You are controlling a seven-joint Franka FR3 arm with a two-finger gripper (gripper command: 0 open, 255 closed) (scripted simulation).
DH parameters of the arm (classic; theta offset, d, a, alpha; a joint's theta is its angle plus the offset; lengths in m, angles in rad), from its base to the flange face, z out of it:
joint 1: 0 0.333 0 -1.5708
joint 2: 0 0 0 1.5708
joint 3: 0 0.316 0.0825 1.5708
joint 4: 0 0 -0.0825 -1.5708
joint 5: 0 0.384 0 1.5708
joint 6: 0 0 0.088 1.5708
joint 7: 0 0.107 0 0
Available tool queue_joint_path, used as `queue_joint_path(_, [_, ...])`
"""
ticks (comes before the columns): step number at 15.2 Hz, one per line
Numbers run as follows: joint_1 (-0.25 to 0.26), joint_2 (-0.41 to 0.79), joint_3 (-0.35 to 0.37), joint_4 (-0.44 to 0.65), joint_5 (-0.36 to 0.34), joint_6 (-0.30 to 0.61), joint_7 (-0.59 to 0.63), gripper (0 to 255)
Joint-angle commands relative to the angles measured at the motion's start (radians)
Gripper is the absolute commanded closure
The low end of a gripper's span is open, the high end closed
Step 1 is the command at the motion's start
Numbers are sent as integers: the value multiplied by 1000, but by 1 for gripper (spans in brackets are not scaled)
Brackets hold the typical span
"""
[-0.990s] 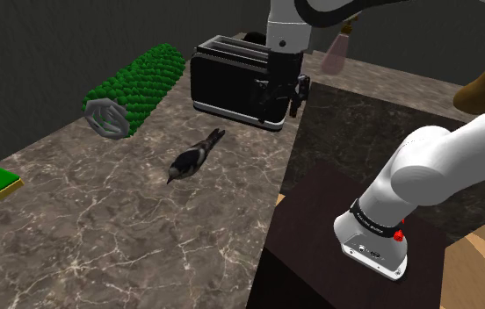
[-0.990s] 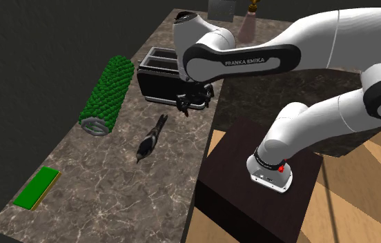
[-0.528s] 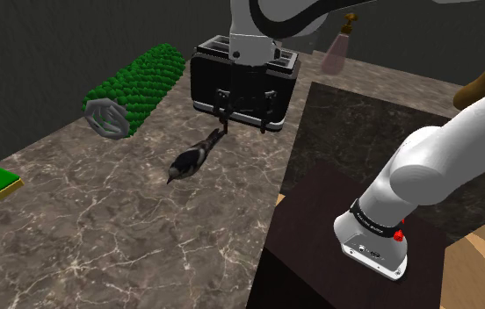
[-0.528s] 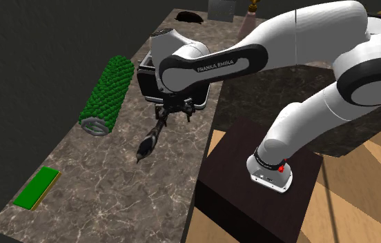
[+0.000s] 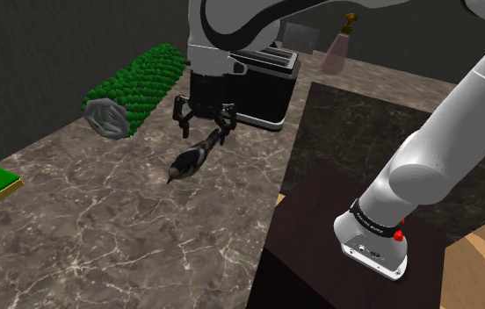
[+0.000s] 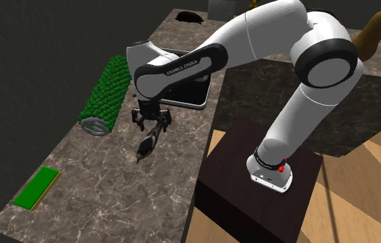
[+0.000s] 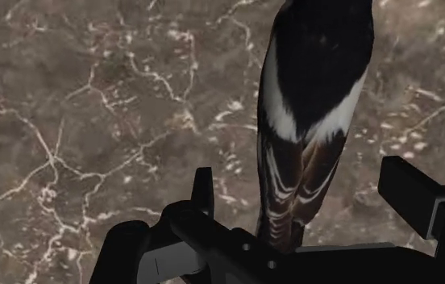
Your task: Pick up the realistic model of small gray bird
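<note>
The pick is barely begun: the bird (image 5: pixel 188 161) lies on the marble counter (image 5: pixel 100 233), in front of the toaster (image 5: pixel 263 92), with its head towards the shoulder view's lower left and its tail towards the toaster. The gripper (image 5: pixel 204 130) hangs fingers-down right over the tail end. Its fingers are spread wide and have hold of nothing. By my reading the approach is nearly done, and what is left is to settle low enough, close, and lift. The wrist view adds what the outer views cannot settle. There the bird (image 7: pixel 318 73) is dark-backed with pale edges, and its narrow tail runs in between the two fingers of the gripper (image 7: pixel 305 202) with bare marble on either side, so neither finger touches it. It also suggests the grasp would fall on the thin tail, not the fuller body, which looks a weak place to hold. The second exterior view shows the wider layout. The arm arches from its stand over the counter edge, the gripper (image 6: pixel 151 123) is just above the bird (image 6: pixel 145 145), and a green roll (image 6: pixel 106 93) lies well apart. How high the fingertips are above the counter I cannot tell.
</note>
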Motion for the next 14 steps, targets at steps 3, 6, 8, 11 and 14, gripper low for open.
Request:
queue_joint_path(3, [4,39,6,-12,-4,53,26,0])
queue_joint_path(6, [6,59,8,-32,-8,93,23,0])
queue_joint_path(8, [8,71,9,-43,-10,114,21,0])
queue_joint_path(11, [8,71,10,-44,-10,116,22,255])
queue_joint_path(14, [7,71,9,-44,-10,116,21,255])
